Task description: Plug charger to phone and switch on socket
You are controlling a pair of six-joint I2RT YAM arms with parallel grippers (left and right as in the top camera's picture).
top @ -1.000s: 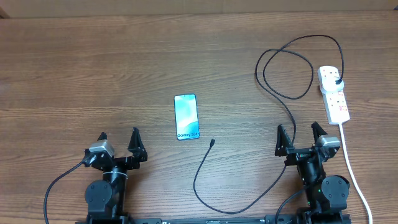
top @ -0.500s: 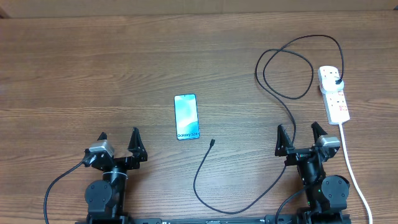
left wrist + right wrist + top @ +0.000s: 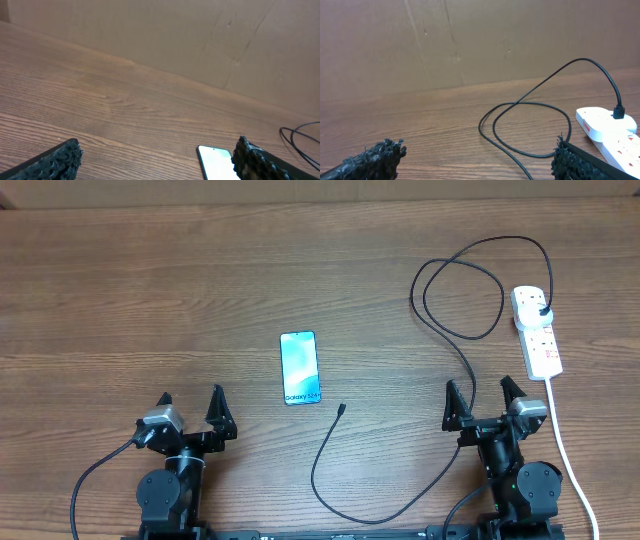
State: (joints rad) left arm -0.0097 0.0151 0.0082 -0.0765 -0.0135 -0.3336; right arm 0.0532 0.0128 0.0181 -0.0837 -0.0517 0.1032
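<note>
this looks like a robotics lab bench, not a home or an office desk. the left black robot arm (image 3: 168, 480) and the right black robot arm (image 3: 525, 475) sit side by side at the near edge of a broad brown wood-grain table (image 3: 150, 280), each carrying its own wrist camera. a plain brown cardboard backdrop (image 3: 470, 40) walls off the far side, the kind of screen put up around a test rig. a long white power strip (image 3: 537, 332) lies right on the tabletop, out among the work.
</note>
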